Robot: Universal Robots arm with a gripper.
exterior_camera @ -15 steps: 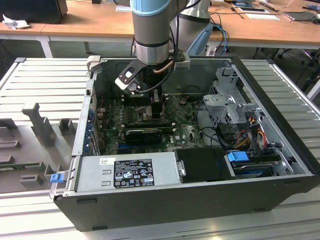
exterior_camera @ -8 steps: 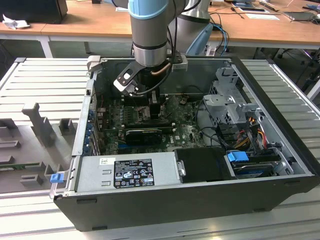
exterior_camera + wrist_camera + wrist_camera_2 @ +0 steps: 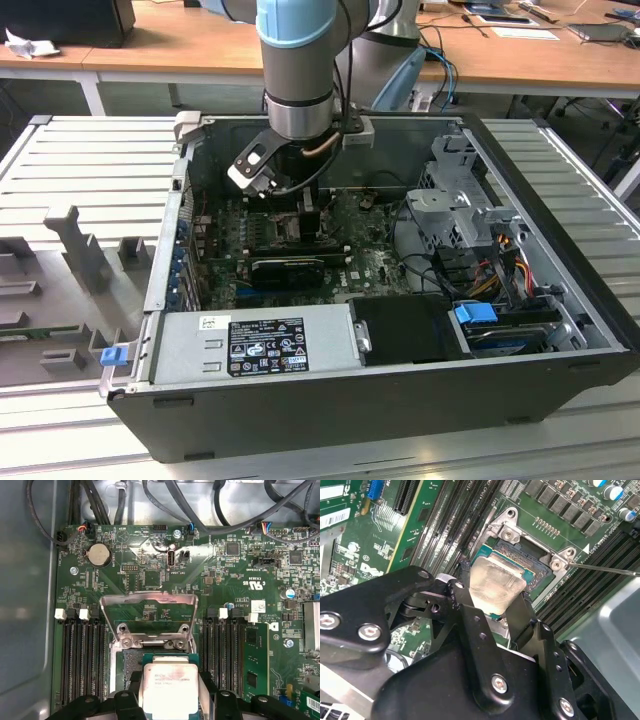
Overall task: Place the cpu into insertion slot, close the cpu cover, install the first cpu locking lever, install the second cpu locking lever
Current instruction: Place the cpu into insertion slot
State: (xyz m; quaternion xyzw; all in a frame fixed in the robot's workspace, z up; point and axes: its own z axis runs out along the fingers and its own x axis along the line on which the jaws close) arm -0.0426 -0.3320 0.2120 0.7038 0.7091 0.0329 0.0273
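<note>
The arm (image 3: 300, 60) drops straight down into the open computer case (image 3: 400, 400), its wrist below the case's rim. In both wrist views the gripper (image 3: 495, 609) has its jaws clenched on two opposite edges of the cpu (image 3: 169, 682), which is held flat with its metal top up. The cpu lies over the insertion slot (image 3: 131, 661). It is still a little above the slot, not yet seated.

Just beyond, the cpu cover (image 3: 148, 598) is swung open on its hinge at the slot's far edge, and bare circuit board (image 3: 225, 575) shows through its window. Memory slots (image 3: 82, 665) run along both sides of the insertion slot, close beside the fingers (image 3: 470, 625). Farther on, a coin battery (image 3: 98, 554) sits near the board's far edge, and black cables (image 3: 150, 500) cross the case floor past it.
</note>
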